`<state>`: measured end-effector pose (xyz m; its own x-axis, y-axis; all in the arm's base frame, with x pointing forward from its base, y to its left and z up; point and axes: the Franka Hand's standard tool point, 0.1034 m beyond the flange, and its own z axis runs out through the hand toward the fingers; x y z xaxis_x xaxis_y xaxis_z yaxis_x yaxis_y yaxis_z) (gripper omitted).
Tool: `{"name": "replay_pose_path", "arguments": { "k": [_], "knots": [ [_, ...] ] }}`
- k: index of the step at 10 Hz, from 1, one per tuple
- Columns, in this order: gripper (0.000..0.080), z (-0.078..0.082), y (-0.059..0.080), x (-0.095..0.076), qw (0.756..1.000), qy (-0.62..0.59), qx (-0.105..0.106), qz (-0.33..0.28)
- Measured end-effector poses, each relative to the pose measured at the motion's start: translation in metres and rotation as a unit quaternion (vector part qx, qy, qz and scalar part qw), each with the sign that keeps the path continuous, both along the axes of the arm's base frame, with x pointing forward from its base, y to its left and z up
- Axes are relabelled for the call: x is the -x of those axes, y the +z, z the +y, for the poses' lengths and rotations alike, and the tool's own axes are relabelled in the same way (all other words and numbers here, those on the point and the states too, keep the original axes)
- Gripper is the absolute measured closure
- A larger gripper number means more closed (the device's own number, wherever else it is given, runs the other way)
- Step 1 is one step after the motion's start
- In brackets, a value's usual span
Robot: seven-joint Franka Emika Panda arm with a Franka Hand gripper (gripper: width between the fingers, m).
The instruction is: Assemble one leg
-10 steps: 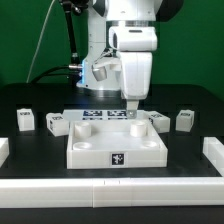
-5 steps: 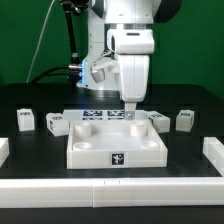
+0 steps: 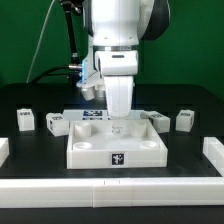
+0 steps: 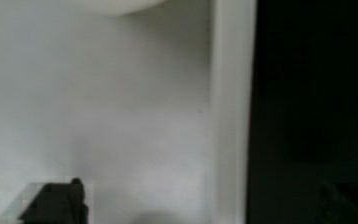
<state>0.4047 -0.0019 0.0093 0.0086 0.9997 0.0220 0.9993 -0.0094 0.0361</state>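
Hovering low over the slab (image 3: 90, 150) with jaws spread, holding nothing. At three o'clock of them, just beside the slab, on the desk (image 3: 30, 100): nearest leg (image 3: 157, 121), lying on its side. Probably light, rigid, slick plastic; best pinched squarely across flat opposite sides, mid-height.

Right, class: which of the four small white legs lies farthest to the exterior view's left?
The leg at the very end, outside its neighbour; the other two lie on the slab's opposite side.
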Motion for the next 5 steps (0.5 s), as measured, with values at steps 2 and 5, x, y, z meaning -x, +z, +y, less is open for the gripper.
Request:
{"name": "replay_pose_path", "arguments": {
  "k": [2,5],
  "knots": [
    [0.0257,0.0005,-0.0004,-0.0001,1.0,-0.005,0.0,0.0],
    [0.0589,0.0001,-0.0005,0.0,1.0,-0.006,0.0,0.0]
  ]
}}
